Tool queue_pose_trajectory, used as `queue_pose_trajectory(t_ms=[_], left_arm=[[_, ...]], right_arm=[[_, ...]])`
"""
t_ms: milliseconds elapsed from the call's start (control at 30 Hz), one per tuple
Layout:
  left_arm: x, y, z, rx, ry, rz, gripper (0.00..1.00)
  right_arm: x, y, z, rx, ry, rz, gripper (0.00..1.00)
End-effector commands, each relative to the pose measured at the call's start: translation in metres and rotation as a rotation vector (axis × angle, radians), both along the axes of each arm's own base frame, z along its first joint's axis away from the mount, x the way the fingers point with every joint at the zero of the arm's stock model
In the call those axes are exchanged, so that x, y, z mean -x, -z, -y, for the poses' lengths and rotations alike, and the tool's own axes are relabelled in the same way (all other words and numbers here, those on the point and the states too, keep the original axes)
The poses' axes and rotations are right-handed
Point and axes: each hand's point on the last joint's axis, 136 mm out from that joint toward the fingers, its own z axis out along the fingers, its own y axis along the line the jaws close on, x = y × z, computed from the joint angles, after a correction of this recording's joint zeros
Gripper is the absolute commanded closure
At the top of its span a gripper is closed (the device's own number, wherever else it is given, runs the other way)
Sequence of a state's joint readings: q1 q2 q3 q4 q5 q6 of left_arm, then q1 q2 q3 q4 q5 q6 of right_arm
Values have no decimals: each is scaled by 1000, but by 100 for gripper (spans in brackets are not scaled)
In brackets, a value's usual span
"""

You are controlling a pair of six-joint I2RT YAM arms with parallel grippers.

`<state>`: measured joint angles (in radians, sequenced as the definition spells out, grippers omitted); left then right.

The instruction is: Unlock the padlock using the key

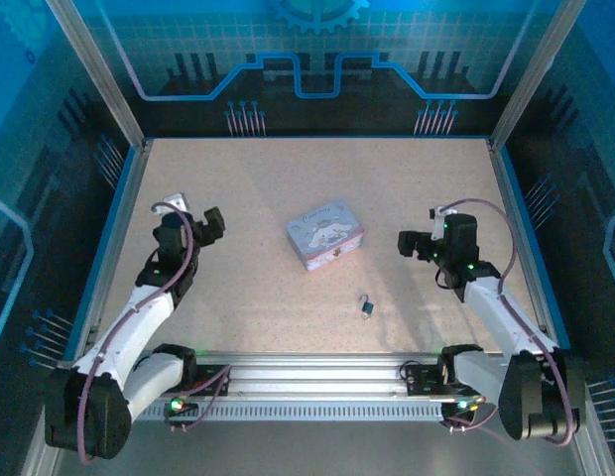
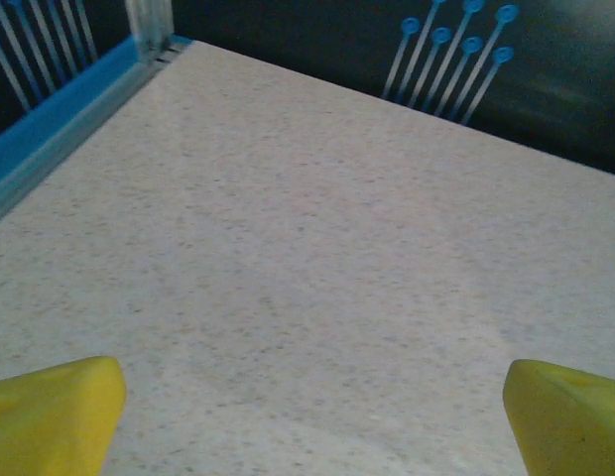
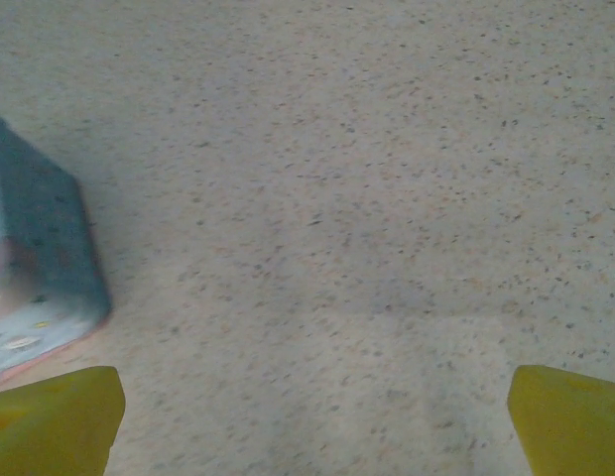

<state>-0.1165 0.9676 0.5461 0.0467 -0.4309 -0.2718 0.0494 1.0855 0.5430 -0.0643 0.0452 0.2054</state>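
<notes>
The tiny dark padlock point(image 1: 367, 307) lies on the speckled table in front of the tin box, its thin shackle pointing away from me. I cannot make out the key as a separate thing beside it; it is too small to tell. My left gripper point(image 1: 212, 224) hovers far to the left, open, its yellow fingertips point(image 2: 52, 413) wide apart over bare table. My right gripper point(image 1: 408, 243) hangs right of the box, also open point(image 3: 312, 421), with nothing between its fingers.
The pale lavender tin box point(image 1: 325, 234) stands mid-table, and its corner point(image 3: 35, 268) sits at the left of the right wrist view. Blue-edged aluminium rails point(image 1: 109, 233) wall the table. A slotted metal rail point(image 1: 317, 372) runs along the near edge.
</notes>
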Motion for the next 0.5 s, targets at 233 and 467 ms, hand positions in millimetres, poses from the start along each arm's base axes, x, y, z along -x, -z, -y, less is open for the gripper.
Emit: queue_pose_trajectory(t_ms=[233,467], left_arm=[[-5,31,-14,-126,-21,-29,1],[-16,53,-2,-112,47,-35,1]], right_arm=[[-51,2,6,44,-34,245,0],[-62,-4,-2,135,-120,338,0]])
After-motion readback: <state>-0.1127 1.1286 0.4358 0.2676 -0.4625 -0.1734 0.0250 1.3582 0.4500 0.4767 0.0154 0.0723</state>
